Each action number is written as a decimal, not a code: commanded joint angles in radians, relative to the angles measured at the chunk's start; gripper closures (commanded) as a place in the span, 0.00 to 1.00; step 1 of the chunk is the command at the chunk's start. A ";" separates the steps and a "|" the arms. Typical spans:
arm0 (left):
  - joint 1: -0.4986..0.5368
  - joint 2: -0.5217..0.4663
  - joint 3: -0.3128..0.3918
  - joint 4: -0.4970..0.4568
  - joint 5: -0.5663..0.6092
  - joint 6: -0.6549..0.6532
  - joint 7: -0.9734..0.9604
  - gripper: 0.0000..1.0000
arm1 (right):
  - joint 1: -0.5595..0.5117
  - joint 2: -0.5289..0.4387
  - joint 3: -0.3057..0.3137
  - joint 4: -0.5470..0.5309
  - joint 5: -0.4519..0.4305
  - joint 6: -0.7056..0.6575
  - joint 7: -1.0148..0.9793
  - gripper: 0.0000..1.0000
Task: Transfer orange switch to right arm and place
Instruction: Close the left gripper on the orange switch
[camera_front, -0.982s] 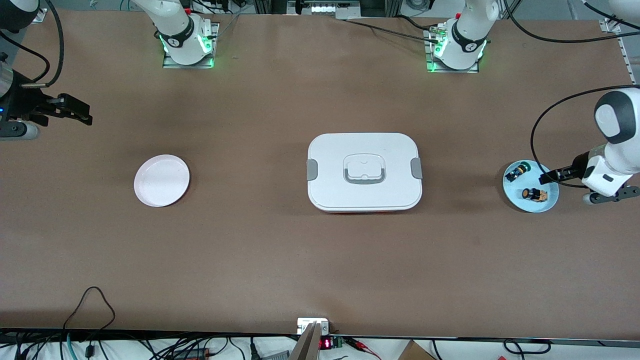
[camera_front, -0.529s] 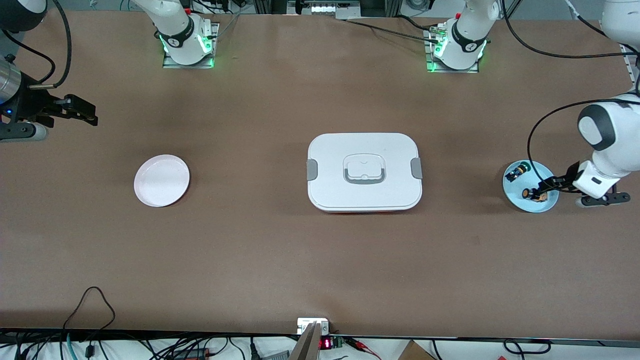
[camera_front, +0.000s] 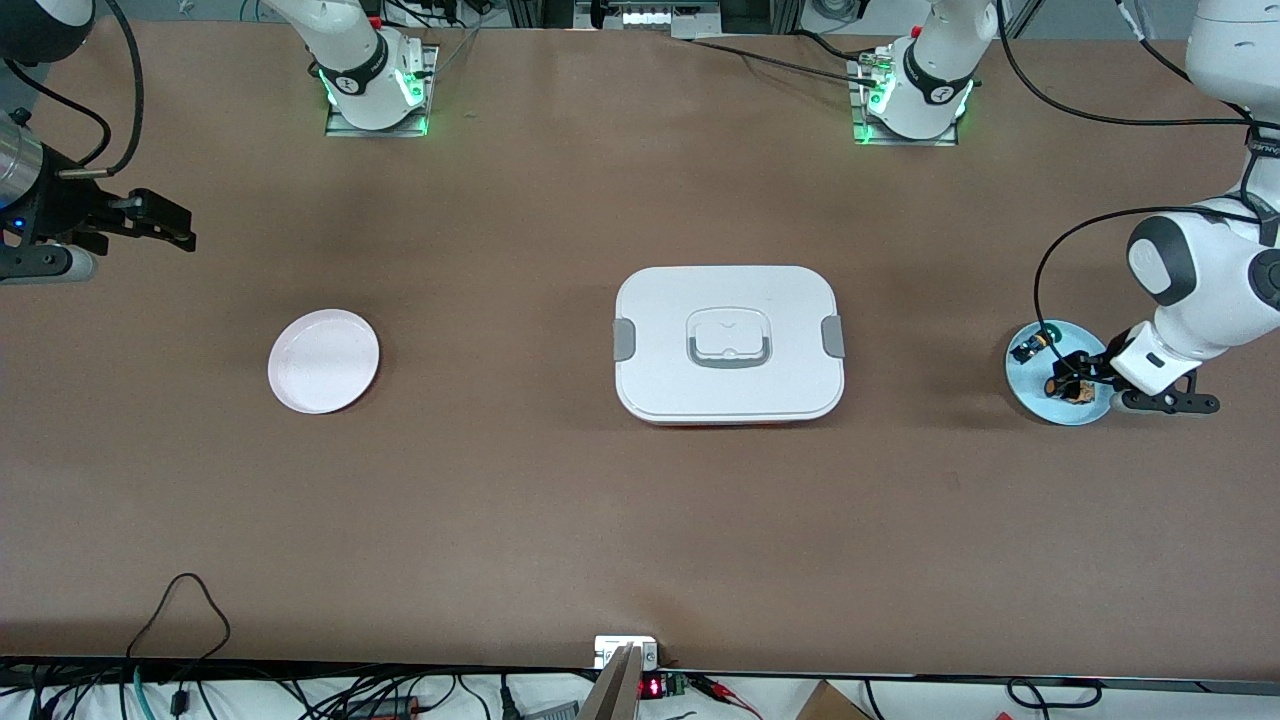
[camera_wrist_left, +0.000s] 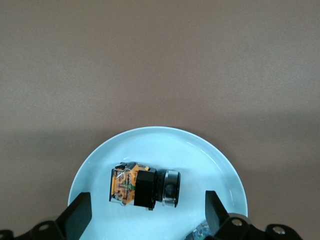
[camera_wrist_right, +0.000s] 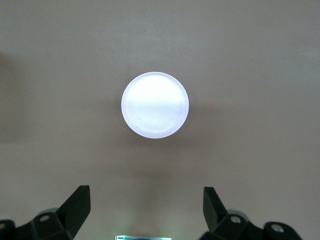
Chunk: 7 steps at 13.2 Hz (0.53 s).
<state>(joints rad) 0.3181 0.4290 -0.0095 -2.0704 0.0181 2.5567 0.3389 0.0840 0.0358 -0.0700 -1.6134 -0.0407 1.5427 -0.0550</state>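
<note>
The orange switch (camera_front: 1063, 386) lies on its side on a light blue plate (camera_front: 1030, 385) toward the left arm's end of the table. In the left wrist view the switch (camera_wrist_left: 142, 186) shows its orange base, black body and metal ring on the plate (camera_wrist_left: 160, 136). My left gripper (camera_front: 1078, 375) is open and low over the plate, its fingers either side of the switch and apart from it (camera_wrist_left: 147, 219). My right gripper (camera_front: 165, 225) waits open and empty over the right arm's end of the table (camera_wrist_right: 146, 210).
A second switch with a green cap (camera_front: 1030, 347) lies on the same plate, farther from the front camera. A white lidded box (camera_front: 728, 343) sits mid-table. A pale pink plate (camera_front: 323, 360) lies toward the right arm's end, also in the right wrist view (camera_wrist_right: 155, 105).
My left gripper has come down and moved in over the blue plate until its open fingers flank the orange switch. The right gripper shifted slightly, then stayed still.
</note>
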 joint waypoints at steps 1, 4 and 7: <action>0.007 0.031 -0.003 -0.002 0.000 0.040 0.038 0.00 | 0.000 0.010 -0.001 0.026 0.012 -0.021 -0.002 0.00; 0.007 0.039 -0.003 -0.002 0.000 0.042 0.075 0.00 | 0.002 0.012 -0.001 0.026 0.012 -0.022 -0.008 0.00; 0.016 0.088 -0.004 0.000 -0.001 0.103 0.075 0.00 | 0.002 0.012 -0.001 0.026 0.013 -0.022 -0.002 0.00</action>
<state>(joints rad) 0.3186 0.4820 -0.0091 -2.0717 0.0181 2.6018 0.3856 0.0840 0.0364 -0.0699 -1.6134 -0.0407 1.5425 -0.0550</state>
